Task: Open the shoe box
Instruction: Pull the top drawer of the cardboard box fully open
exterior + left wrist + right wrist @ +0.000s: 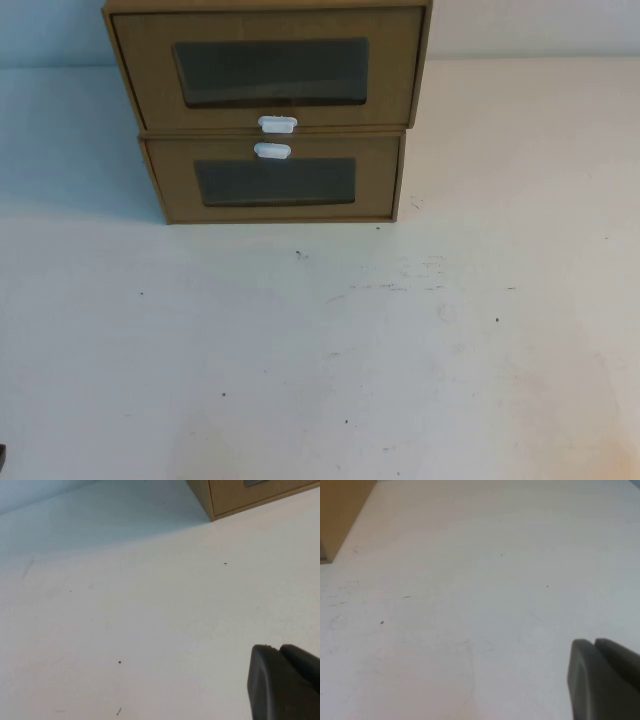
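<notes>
Shoe boxes (335, 143), 2, stacked; left tool (279, 652), right tool (595, 647) above table (320, 360)

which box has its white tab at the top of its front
The lower box: its tab sits above its window; on the upper box it sits below. The left gripper and right gripper hang over the table, clear of both.

Your upper shoe box (268, 70) sits on the lower shoe box (275, 182), twelve o'clock on the table (320, 360); left gripper (278, 652) at seven, right gripper (594, 647) at five.
</notes>
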Motion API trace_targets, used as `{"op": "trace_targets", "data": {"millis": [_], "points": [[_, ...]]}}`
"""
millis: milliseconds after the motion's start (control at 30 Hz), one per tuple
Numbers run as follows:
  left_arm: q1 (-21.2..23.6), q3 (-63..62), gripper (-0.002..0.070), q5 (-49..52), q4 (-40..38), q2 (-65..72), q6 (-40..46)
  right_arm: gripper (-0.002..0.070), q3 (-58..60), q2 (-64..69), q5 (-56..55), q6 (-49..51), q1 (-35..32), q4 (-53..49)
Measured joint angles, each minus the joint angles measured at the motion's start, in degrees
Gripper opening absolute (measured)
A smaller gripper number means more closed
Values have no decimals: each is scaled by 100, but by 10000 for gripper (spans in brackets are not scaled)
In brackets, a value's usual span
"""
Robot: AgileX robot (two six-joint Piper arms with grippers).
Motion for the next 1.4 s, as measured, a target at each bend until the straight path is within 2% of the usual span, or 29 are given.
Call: {"op": "trace_targets", "data": {"millis": [1400], "points": [[0, 8, -4, -91, -38, 0, 0, -13, 0, 0, -45, -12, 0, 95]]}}
